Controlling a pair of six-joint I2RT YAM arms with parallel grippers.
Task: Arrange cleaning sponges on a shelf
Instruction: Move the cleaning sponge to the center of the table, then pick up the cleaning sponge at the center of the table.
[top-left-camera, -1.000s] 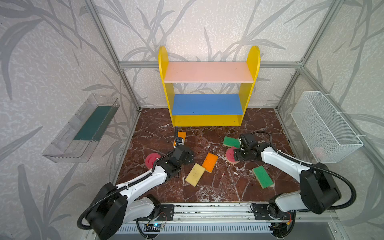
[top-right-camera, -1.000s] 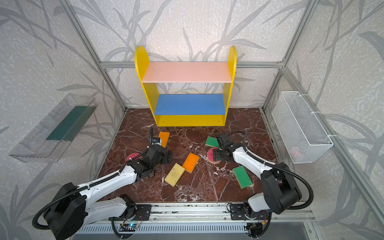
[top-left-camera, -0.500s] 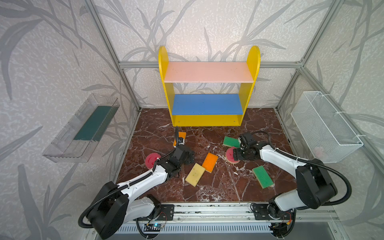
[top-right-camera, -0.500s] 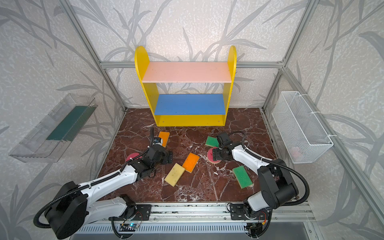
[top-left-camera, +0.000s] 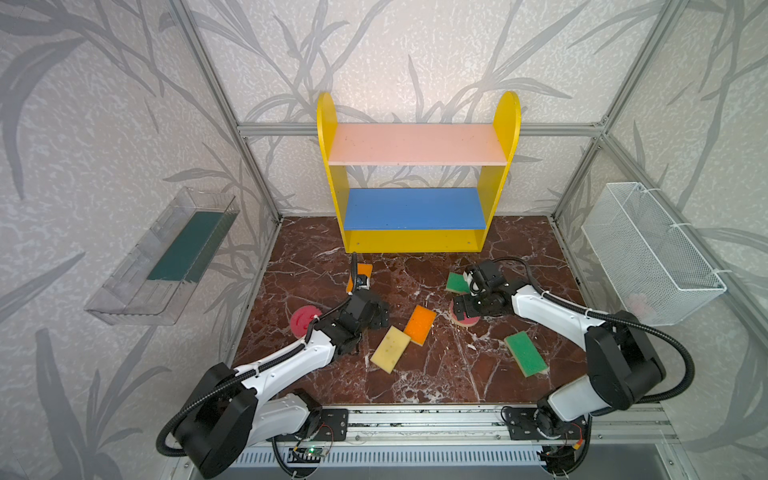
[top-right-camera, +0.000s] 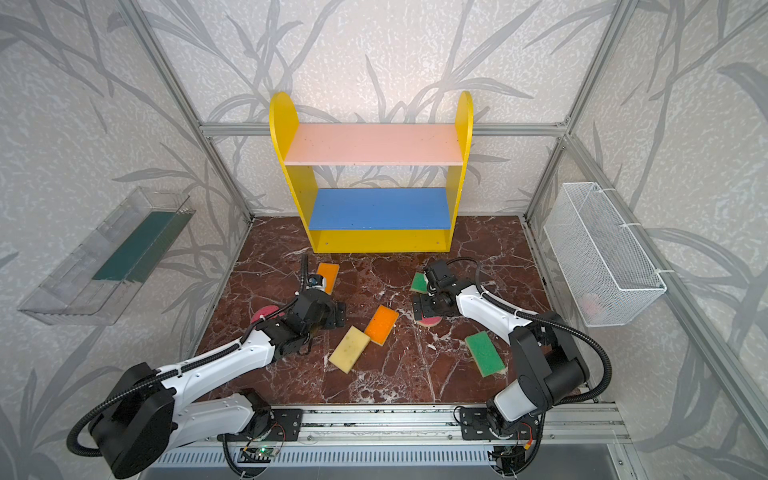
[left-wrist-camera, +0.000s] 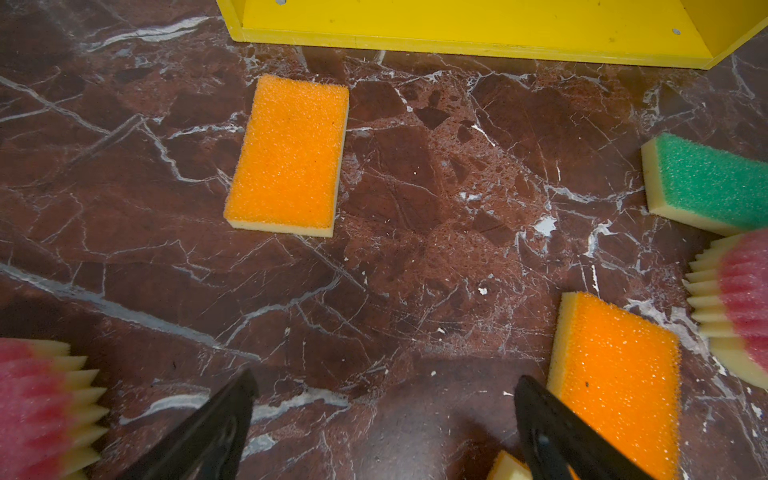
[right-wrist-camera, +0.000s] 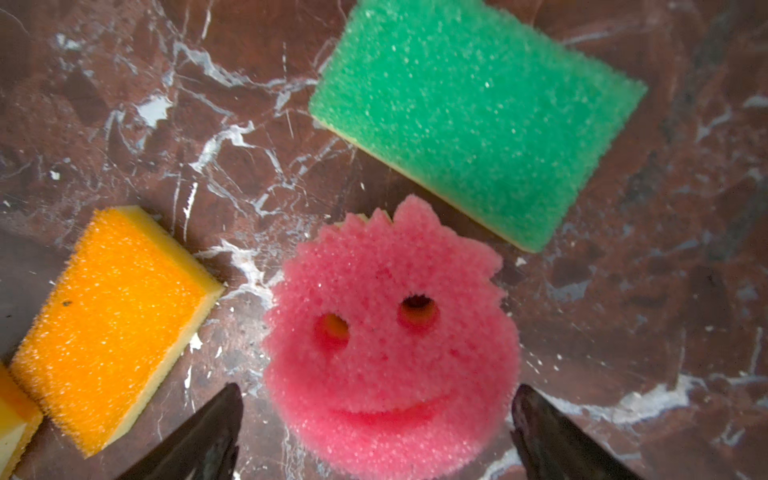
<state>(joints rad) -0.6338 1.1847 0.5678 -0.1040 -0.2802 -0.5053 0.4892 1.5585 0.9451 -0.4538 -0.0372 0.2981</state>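
Note:
The shelf (top-left-camera: 415, 143) (top-right-camera: 370, 143) stands at the back with bare boards. Sponges lie loose on the marble floor. My right gripper (right-wrist-camera: 376, 390) (top-left-camera: 463, 307) hangs open over a pink smiley sponge (right-wrist-camera: 390, 332) (top-right-camera: 430, 321), one finger on each side, apart from it. A green sponge (right-wrist-camera: 473, 112) (top-left-camera: 456, 282) lies just beyond. My left gripper (left-wrist-camera: 384, 380) (top-left-camera: 380, 318) is open over bare floor, with an orange sponge (left-wrist-camera: 289, 153) (top-left-camera: 365, 270) ahead near the shelf base. Another orange sponge (left-wrist-camera: 619, 382) (top-left-camera: 420, 325) lies beside one finger.
A yellow-side-up sponge (top-left-camera: 390, 347) touches the middle orange one. A second pink smiley (top-left-camera: 304, 320) lies left of the left arm, and a second green sponge (top-left-camera: 525, 355) lies front right. A clear tray (top-left-camera: 166, 257) hangs on the left wall, a wire basket (top-left-camera: 648, 249) on the right.
The right gripper's fingers have spread wider around the pink smiley sponge. The left arm and the sponges have not moved.

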